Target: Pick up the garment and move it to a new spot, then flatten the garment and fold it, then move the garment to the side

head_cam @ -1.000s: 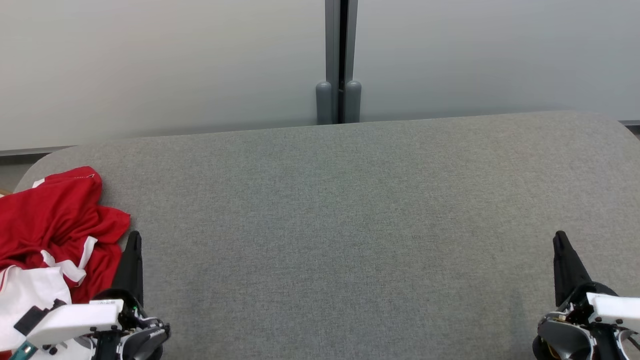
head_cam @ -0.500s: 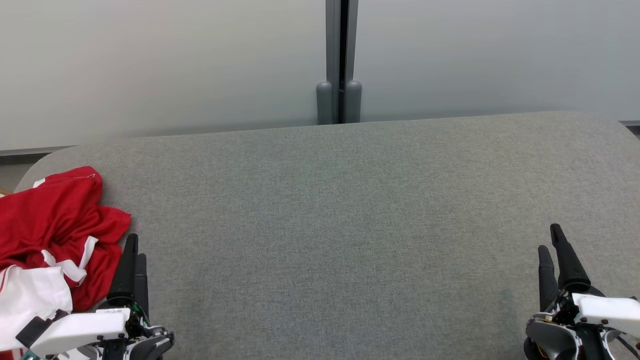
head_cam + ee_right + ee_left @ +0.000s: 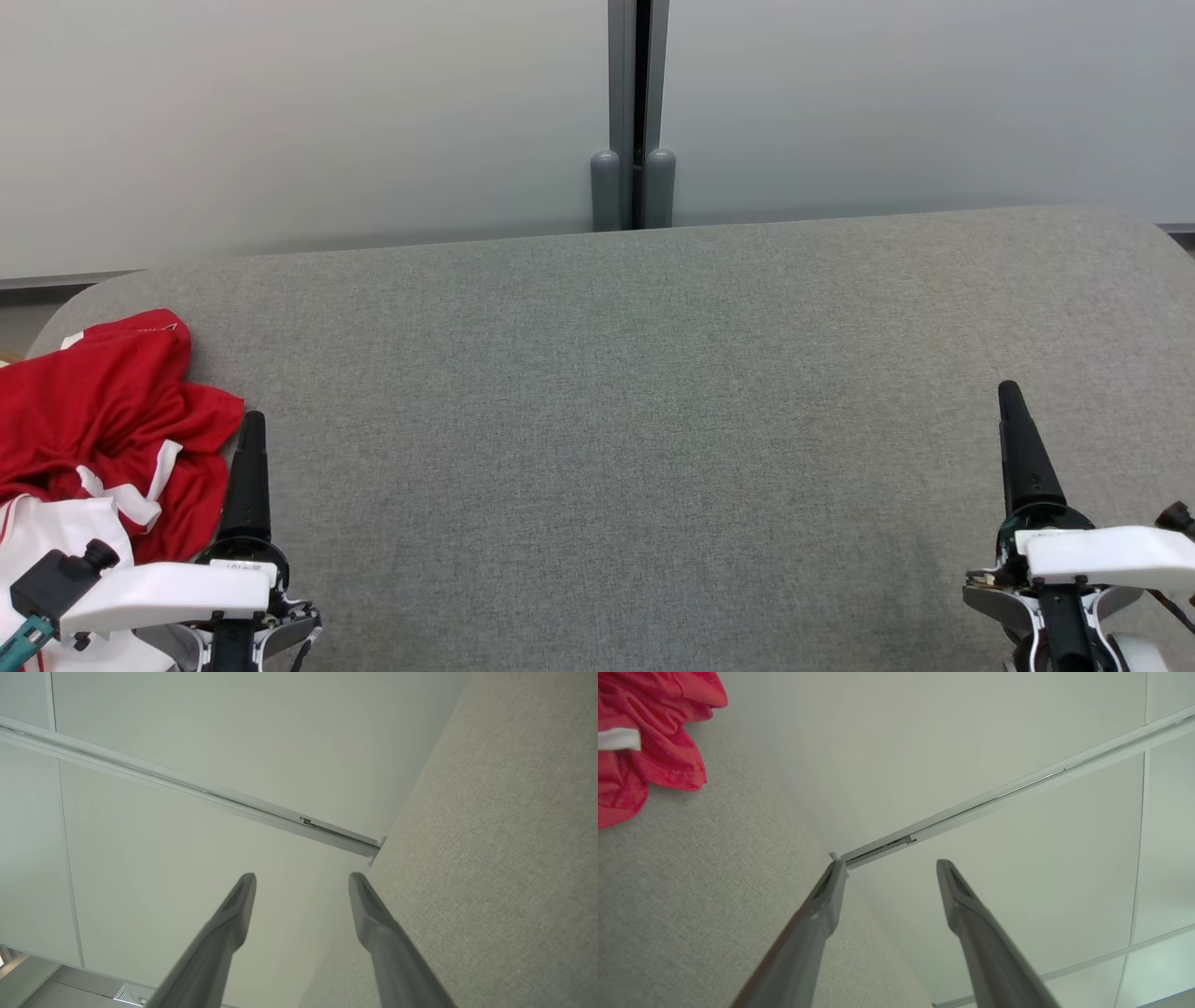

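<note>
in the head view a wide grey cloth-covered surface (image 3: 635, 420) runs from side to side, with a pale wall (image 3: 280, 121) behind its far edge and a grey post (image 3: 633, 112) standing up the middle of that wall. the garment (image 3: 103, 411), red with white bands and a white part nearest the camera, lies crumpled at the surface's left end, close to the near edge. the left claw (image 3: 252, 429) rises from the lower left, just beside the garment's right edge; from here it shows as a single dark finger seen edge-on, so this view alone does not tell how its jaws stand. the right claw (image 3: 1013, 411) rises from the lower right, well apart from the garment and over bare grey cloth, and it too shows as one dark finger above its white wrist housing. in the left wrist view the left claw (image 3: 892, 868) is spread wide, its two grey fingers (image 3: 817, 914) held apart with the pale wall showing through the gap. the garment (image 3: 654, 728) sits bunched in the upper left corner of this view on the surface (image 3: 691, 882), apart from both fingers. a thin rail (image 3: 1017, 784) crosses the wall on a slant. in the right wrist view the right claw (image 3: 303, 882) is likewise spread wide, the wall showing between its fingers, the grey surface (image 3: 504, 835) filling the right side and the rail (image 3: 187, 786) crossing the wall above.
</note>
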You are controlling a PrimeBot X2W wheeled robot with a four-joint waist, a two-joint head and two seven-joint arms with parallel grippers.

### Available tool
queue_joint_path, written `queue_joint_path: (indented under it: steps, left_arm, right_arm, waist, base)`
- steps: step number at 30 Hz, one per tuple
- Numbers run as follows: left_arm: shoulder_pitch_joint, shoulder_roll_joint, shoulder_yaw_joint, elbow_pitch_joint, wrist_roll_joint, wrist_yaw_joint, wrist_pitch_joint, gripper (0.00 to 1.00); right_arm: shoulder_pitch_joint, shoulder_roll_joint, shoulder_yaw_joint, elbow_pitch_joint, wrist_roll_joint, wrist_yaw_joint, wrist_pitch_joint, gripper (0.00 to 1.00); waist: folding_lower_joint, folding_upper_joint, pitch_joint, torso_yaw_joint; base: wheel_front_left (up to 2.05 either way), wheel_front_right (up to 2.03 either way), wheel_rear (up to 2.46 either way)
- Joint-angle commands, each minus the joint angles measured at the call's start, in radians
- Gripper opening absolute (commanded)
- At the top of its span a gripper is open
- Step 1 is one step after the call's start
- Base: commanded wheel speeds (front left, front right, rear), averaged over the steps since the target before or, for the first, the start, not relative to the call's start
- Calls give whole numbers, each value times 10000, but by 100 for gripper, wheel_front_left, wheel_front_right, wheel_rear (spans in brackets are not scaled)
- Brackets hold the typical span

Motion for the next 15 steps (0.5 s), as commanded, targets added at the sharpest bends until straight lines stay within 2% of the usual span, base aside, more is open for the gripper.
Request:
queue_joint_path:
  steps: [1,15]
  left_arm:
    - [-190,63,-48,-271,748,54,-123,100]
    - [-84,73,-307,-542,4019,365,-597,100]
  right_arm:
    - [-327,-87,168,-274,-687,2,-148,100]
    - [-492,-175,1043,-238,-4110,3,-628,100]
  waist:
    - [0,0,6,-2]
    - [0,0,27,8]
  base:
    - [0,0,0]
    - [0,0,0]
